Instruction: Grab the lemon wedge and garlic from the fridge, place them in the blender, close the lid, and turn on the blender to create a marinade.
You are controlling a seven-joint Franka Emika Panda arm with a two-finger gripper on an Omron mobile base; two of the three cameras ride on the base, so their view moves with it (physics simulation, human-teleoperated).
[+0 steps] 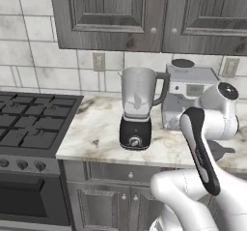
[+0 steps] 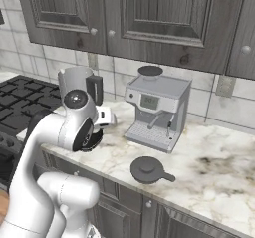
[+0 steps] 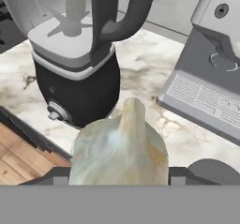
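End effector [image 3: 119, 178]: pinching garlic [image 3: 119, 148], low beside blender [image 1: 136, 108] on tabletop [image 1: 96, 133]. Lid [image 2: 147, 170] lies apart near coffee machine [image 2: 157, 110]. Risk: garlic strikes jar rim or handle during lift, slipping free.

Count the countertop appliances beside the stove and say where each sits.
2: the blender stands on the counter next to the stove; the coffee machine stands just beyond it against the wall. Others may sit outside the views.

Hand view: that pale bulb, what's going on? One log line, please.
gripper: shut on garlic | blender: jar open, no lemon seen inside | lid: on counter | next: probably drop garlic in jar
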